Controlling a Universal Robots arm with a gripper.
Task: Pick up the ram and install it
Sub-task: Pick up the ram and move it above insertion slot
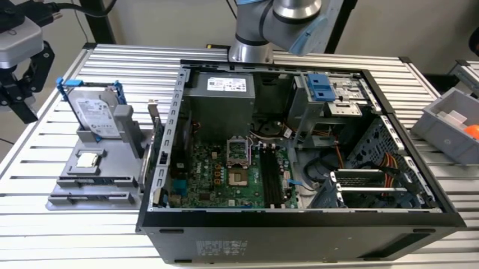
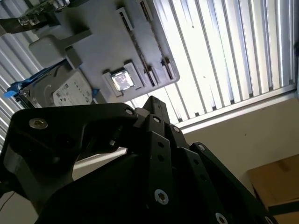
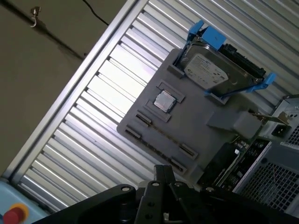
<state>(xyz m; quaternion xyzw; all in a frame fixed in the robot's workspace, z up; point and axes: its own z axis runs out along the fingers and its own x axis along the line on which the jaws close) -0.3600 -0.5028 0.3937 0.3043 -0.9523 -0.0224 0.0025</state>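
In the upper left of the exterior view the black gripper (image 1: 21,92) hangs over the ribbed metal table (image 1: 75,235), apart from everything on it. Both wrist views show it shut. The ram (image 1: 156,120) appears as two thin, narrow sticks set in the slotted holders at the front of the grey moulded fixture (image 1: 97,185). That view alone looks into the case, at the green motherboard (image 1: 210,179) and its long black memory slots (image 1: 271,179), with the arm's (image 1: 284,17) silver and pale-blue joint at the top centre. In both wrist views the dark, bolted linkages of the gripper sit close to the lens. Past them lie the table's shiny slats, the flat matte fixture (image 3: 196,126) and the small square silver processor chip (image 3: 164,100) in its recess. The silver hard drive (image 3: 215,70) leans there in its blue-handled frame. In both wrist views the ram (image 3: 264,117) is two slim edges near the processor chip.
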